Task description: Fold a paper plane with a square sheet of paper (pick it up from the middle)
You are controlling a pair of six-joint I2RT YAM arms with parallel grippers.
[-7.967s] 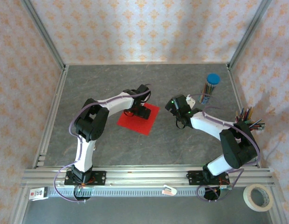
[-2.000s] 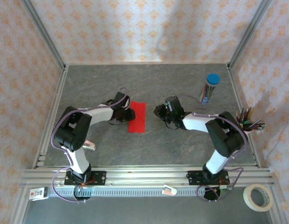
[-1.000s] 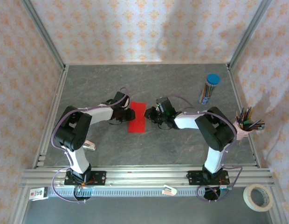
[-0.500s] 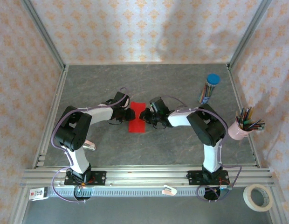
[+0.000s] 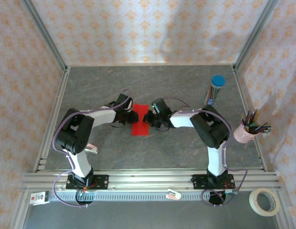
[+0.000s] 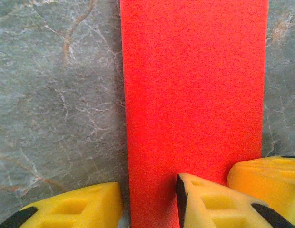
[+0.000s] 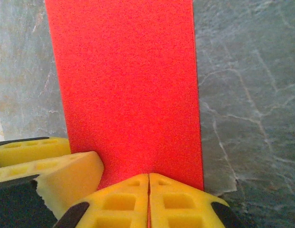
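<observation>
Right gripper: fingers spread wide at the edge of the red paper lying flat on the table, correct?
No. The right wrist view shows the right gripper shut, fingers pressed together, at the edge of the red paper lying flat on the table.

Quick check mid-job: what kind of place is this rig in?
Most likely a lab test cell dressed as a craft desk: a grey stone-patterned tabletop fenced by aluminium frame rails, orange-patterned wallpaper panels on three sides, and a pink cup of coloured pencils at the right edge.
</observation>
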